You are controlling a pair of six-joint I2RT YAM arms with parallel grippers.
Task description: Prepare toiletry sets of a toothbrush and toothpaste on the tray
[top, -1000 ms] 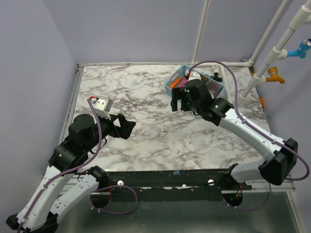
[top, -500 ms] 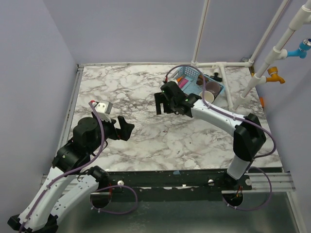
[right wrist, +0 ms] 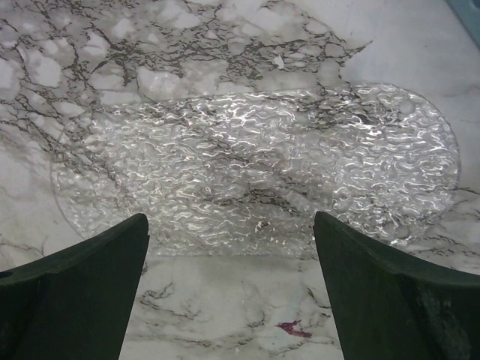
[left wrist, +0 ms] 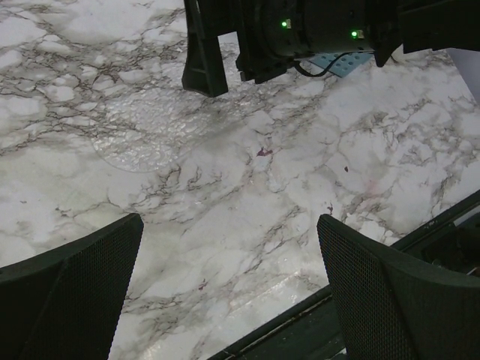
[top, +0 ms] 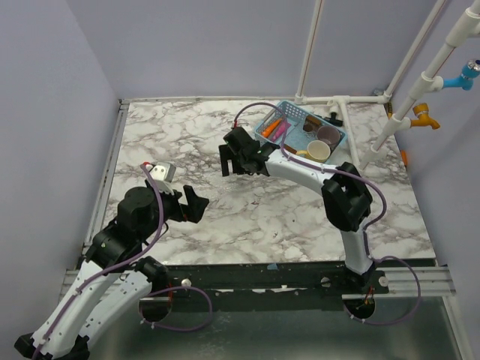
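Note:
A clear, ripple-textured oval tray [right wrist: 255, 169] lies empty on the marble table; it also shows in the left wrist view [left wrist: 142, 139]. My right gripper [top: 234, 163] hovers just short of the tray's near edge, open and empty [right wrist: 229, 225]. My left gripper [top: 193, 204] is open and empty [left wrist: 229, 225] over bare marble near the front edge. A blue basket [top: 294, 114] at the back holds an orange item [top: 273, 124] and a pink item [top: 283, 129]; I cannot tell which is toothbrush or toothpaste.
The basket also holds a brown cup [top: 328, 134] and a beige cup [top: 319, 151]. White pipes [top: 390, 120] with blue and orange taps stand at the back right. The right arm [left wrist: 300, 26] crosses the top of the left wrist view.
My right gripper has swung left from beside the basket to the tray at the table's middle. My left gripper has shifted slightly nearer. Both stay open and empty.

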